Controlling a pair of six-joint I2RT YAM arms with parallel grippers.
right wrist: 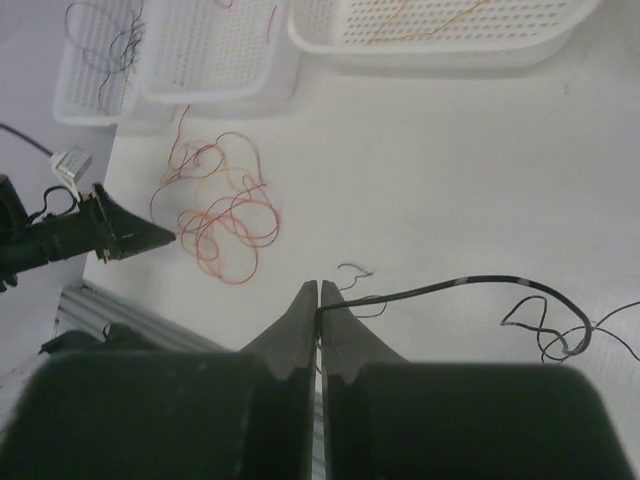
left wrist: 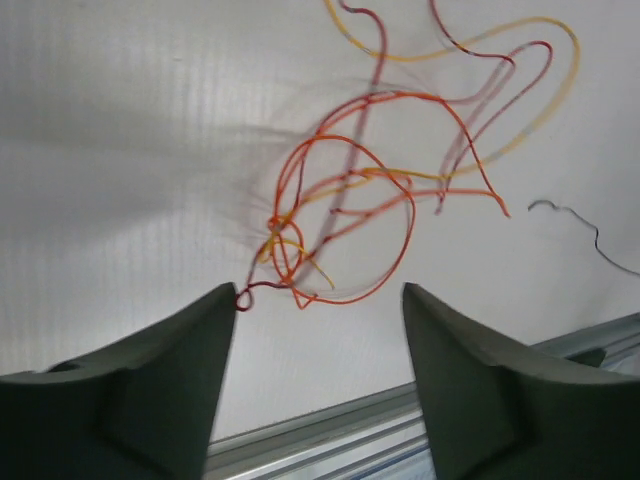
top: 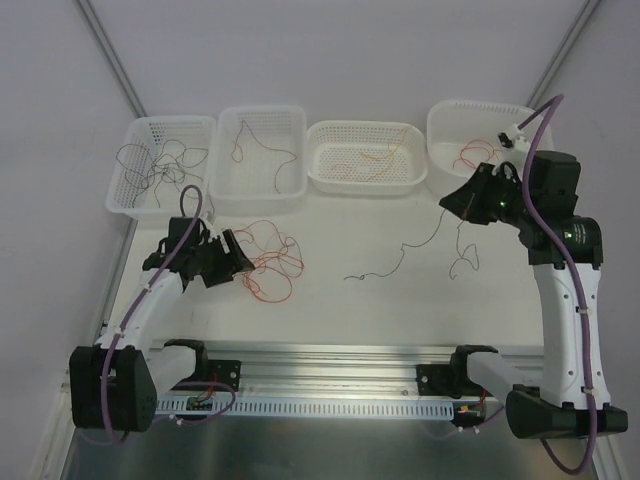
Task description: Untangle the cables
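Far edge of table, left corner: basket 1, grey strands inside. Just right of it: basket 2, dark red cable inside.

Left half of surface, nearer than both baskets: left gripper, jaws spread, gripping nothing. Just beyond the tips: tangle of red, dark red and yellow cables, flat on the surface. One dark red end touching one finger; rest of tangle clear of both fingers.

Far edge, middle: basket 3, yellow cable inside.

Centre of surface: grey cable, slack, well apart from tangle, rising rightward to right gripper. Jaws there pressed together, pinching this cable.

Far right corner: basket 4, red cable inside.

Right half of surface, nearer than right gripper: grey loops; part of pinched cable.
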